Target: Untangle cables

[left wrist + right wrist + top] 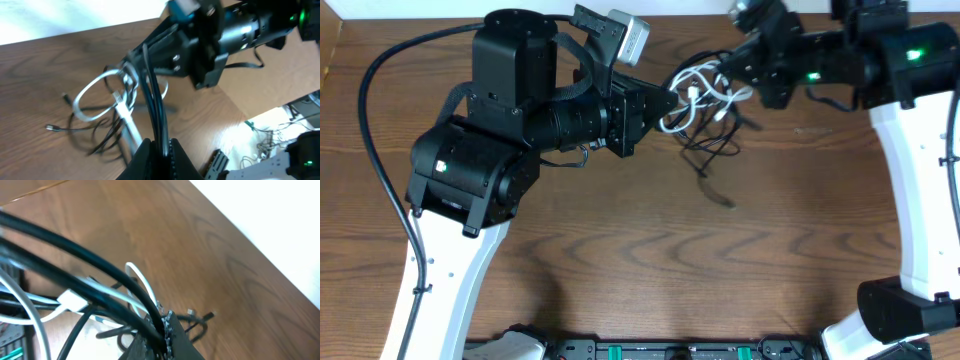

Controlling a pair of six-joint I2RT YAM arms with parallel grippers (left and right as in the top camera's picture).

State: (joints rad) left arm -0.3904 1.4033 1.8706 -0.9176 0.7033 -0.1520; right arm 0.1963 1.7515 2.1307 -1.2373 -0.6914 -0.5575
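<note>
The cables are a tangle of thin black cords (712,150) and one white cord (692,100), held between both grippers above the table at the back centre. My left gripper (670,100) is shut on black cords (152,100), which run taut from its jaws toward the right arm. My right gripper (725,70) is shut on black cords (100,290) too. The white cord loops (92,97) hang beside them, with a white plug (75,299) in the right wrist view. Loose black ends with small plug tips (725,203) hang in the air above the wood.
The wooden table (650,260) has a white wall along its back edge. A thick black robot cable (380,150) curves round the left arm. Both arm bases (440,290) stand at the front corners. A rail with connectors (650,350) runs along the front edge.
</note>
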